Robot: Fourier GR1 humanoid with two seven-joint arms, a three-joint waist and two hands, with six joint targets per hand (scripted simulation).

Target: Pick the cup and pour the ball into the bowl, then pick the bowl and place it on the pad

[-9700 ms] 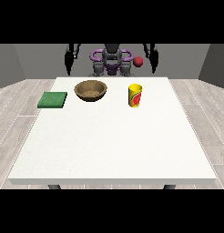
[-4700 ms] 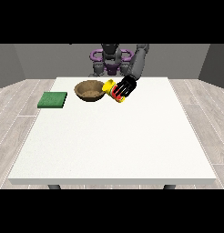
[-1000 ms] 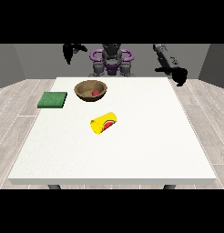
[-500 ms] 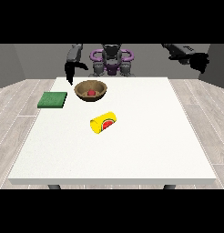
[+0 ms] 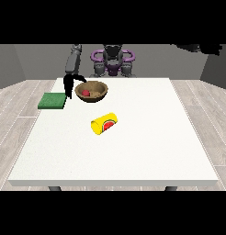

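Hand at the view's left point(image 5: 69, 86) hung just left of the bowl point(image 5: 91, 91), the nearer hand; its fingers' state could not be told.

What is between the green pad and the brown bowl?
In the front view, the robot hand at the view's left hangs between the pad and the bowl.

A large white table point(image 5: 147, 147) carried three things. A brown bowl point(image 5: 91, 91) stood toward eleven o'clock of the table's middle, with a red ball point(image 5: 86, 92) inside it. A green pad point(image 5: 52, 100) lay flat at nine o'clock of the bowl, near the table's edge. A yellow cup point(image 5: 104, 123) lay on its side at five o'clock of the bowl, apart from it.
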